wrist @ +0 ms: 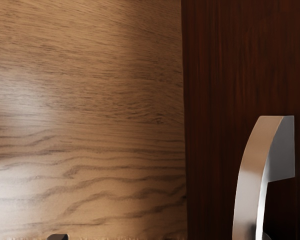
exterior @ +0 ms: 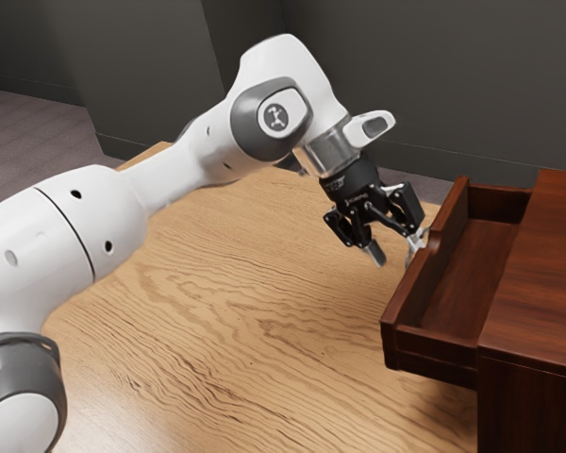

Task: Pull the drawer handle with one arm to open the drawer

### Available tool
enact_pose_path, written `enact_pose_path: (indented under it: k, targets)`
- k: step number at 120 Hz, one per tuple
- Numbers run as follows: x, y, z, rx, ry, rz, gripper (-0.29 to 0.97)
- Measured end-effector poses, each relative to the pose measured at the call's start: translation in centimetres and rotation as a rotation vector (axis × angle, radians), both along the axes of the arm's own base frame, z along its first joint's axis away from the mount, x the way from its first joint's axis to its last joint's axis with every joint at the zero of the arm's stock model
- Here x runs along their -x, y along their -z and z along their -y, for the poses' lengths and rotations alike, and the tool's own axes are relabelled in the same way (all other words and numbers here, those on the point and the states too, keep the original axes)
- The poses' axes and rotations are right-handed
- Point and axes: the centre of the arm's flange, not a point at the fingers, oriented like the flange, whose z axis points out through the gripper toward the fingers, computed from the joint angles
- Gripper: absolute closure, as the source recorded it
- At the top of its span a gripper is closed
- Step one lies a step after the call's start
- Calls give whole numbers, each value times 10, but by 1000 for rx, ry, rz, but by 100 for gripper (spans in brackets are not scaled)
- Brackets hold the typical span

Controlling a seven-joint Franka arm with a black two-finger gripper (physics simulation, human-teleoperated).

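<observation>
While the drawer [exterior: 457, 283] stands partly out of its cabinet, the gripper [exterior: 396, 247] hangs beside the handle [wrist: 250, 175], fingers [exterior: 377, 251] spread.

Arm [exterior: 170, 179] is showing glossy white shells, with mid-grey rings and caps at the joints and a silver-grey cuff at the wrist. Gripper [exterior: 396, 247] is showing mostly black, with grey fingertips. Table [exterior: 226, 311] is showing light tan wood, with darker brown wavy grain running across it. Drawer [exterior: 453, 283] is showing dark reddish-brown wood with fine straight grain. Cabinet [exterior: 538, 274] is showing the same red-brown. Handle [wrist: 252, 175] is showing plain brushed silver-grey metal. Wall [exterior: 472, 75] is showing flat dark grey. Floor [exterior: 28, 132] is showing dull grey-purple.
</observation>
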Motion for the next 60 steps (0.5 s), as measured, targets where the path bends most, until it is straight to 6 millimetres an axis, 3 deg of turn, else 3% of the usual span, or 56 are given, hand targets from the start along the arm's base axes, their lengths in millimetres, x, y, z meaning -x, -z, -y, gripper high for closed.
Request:
enact_pose_path:
  k: [60]
  targets:
    - [10,-9,-52,-44,-13,-5,29]
